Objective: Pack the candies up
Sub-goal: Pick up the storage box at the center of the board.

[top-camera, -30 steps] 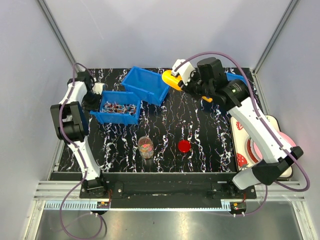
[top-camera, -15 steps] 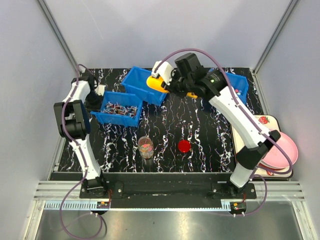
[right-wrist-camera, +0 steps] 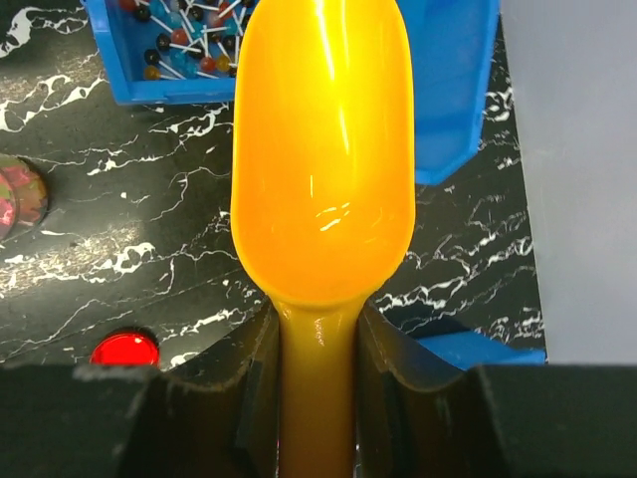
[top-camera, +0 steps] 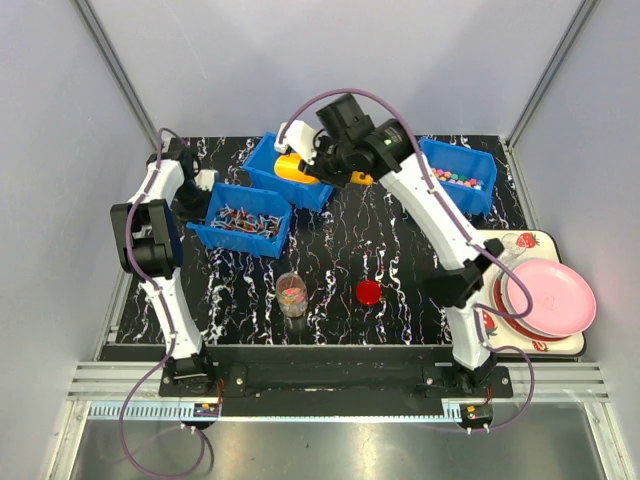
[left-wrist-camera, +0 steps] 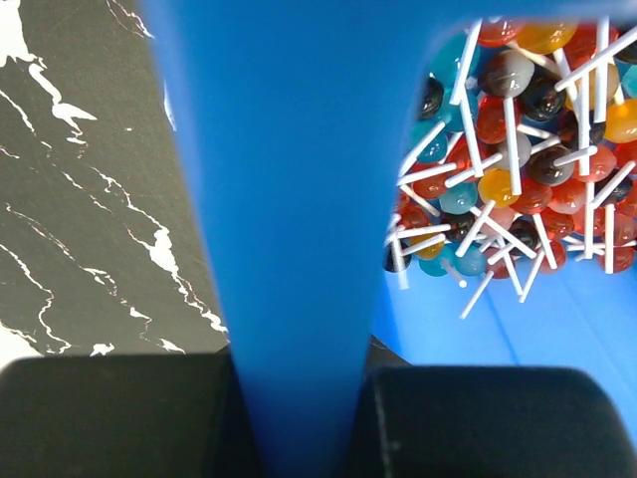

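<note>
Candies show in three places: small pastel balls (top-camera: 460,179) in the right blue bin (top-camera: 478,197), mixed pieces in a clear jar (top-camera: 291,293), and lollipops (left-wrist-camera: 518,129) in the left blue bin (top-camera: 240,222). My left gripper (top-camera: 191,196) is shut on that bin's left wall (left-wrist-camera: 299,249), which fills the gap between its jaws. My right gripper (right-wrist-camera: 317,334) is shut on the handle of a yellow scoop (right-wrist-camera: 323,159). The scoop (top-camera: 292,168) is empty and hangs over the back middle blue bin (top-camera: 300,185).
A flat red lid (top-camera: 368,292) lies right of the jar. Pink plates (top-camera: 548,297) are stacked on a tray (top-camera: 520,242) at the right edge. The right wrist view shows the jar (right-wrist-camera: 15,194), the lid (right-wrist-camera: 124,349) and the lollipop bin (right-wrist-camera: 149,90).
My right arm has swung the scoop leftward, from near the right bin to over the back middle bin. My left jaws have closed on the lollipop bin's wall.
</note>
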### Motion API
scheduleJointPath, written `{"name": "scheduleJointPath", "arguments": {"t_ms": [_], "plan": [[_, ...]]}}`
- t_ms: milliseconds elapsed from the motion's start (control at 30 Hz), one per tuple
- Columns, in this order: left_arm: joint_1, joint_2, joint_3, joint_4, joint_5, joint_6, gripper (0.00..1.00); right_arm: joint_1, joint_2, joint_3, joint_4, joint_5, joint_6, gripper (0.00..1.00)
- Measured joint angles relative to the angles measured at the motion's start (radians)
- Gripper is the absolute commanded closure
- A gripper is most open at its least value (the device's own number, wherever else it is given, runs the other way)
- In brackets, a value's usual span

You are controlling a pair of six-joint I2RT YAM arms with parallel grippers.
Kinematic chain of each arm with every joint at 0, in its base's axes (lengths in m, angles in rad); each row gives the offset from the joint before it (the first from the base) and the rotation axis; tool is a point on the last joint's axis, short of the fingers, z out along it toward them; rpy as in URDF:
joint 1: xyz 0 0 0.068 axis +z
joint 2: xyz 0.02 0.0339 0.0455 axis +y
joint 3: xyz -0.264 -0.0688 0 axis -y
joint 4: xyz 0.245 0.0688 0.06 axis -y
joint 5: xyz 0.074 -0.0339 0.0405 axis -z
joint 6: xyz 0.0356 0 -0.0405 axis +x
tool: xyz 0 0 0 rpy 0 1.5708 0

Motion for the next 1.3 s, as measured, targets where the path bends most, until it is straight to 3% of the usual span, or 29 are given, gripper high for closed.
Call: {"name": "scheduleJointPath", "arguments": {"t_ms": [533, 700, 1000, 1300], "plan": [[-0.032, -0.159, -0.065, 0.037, 0.061, -0.038, 1.0, 0.103, 0.229, 0.121, -0.078, 0.067, -0.117, 1.0], [0.011, -0.15, -0.095, 0.011, 0.162, -0.033, 1.0, 0.102, 0.163, 0.111, -0.073, 0.044, -0.073, 1.0], [0.123, -0.027, -0.017, -0.091, 0.501, 0.012, 1.0, 0.1, -0.125, -0.003, 0.082, 0.014, 0.007, 1.0], [0.12, -0.01, -0.017, -0.164, 0.625, 0.069, 1.0, 0.099, -0.082, -0.001, 0.088, 0.016, 0.013, 1.0]]}}
